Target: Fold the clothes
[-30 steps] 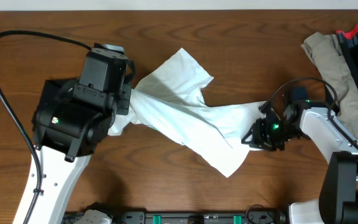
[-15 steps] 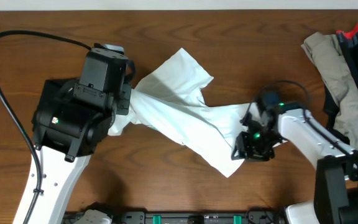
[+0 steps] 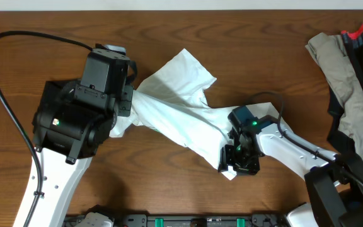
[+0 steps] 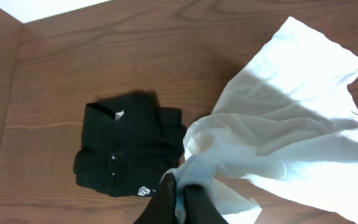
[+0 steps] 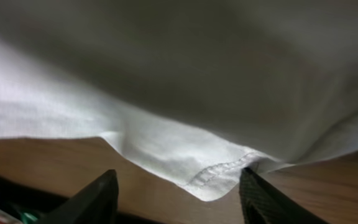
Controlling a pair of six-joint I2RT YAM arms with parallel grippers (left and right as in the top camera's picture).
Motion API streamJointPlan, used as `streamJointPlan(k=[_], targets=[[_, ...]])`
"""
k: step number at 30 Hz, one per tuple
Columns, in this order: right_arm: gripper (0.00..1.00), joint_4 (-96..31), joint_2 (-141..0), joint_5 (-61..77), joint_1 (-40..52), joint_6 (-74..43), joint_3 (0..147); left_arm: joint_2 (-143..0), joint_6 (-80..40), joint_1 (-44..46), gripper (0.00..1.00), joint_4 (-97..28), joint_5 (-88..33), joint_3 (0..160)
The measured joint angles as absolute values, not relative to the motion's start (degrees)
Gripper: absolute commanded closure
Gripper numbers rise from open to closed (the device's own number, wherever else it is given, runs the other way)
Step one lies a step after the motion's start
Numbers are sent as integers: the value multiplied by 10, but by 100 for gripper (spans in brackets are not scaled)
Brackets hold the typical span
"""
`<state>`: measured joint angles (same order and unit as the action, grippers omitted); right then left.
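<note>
As the right gripper [image 3: 237, 162] is swung in from the right to the lower corner of the white T-shirt [image 3: 181, 107], its jaws are spread wider, with the hem between them ungrasped. A corner pick seems set up. The left gripper [image 4: 180, 198] is kept clenched on the shirt's bunched edge, and the shirt is left crumpled mid-tabletop [image 3: 263, 50].

The overhead view is bright, even and sharp, lit from above. The white T-shirt [image 3: 181, 113] is nearly blown out, and soft shadows lie on the table [image 3: 244, 38]. The left wrist view is clear, with one glaring panel of cloth and a black garment [image 4: 126, 146] short of detail. The right wrist view is dim, and its nearest cloth is blurred.
</note>
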<state>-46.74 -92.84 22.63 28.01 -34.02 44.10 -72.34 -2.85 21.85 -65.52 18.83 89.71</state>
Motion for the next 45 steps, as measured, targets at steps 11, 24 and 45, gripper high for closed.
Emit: streamJointPlan(k=[11,24,45], targets=[[51,-447,-921,217,284,-424,430,-723,-29,218,94,-655,188,897],[42,-445,-922,269,294,-442,422,-723,-29,218,94,-656,188,897],[99,-419,-918,188,297,-494,423,-723,-29,218,94,-656,188,897]])
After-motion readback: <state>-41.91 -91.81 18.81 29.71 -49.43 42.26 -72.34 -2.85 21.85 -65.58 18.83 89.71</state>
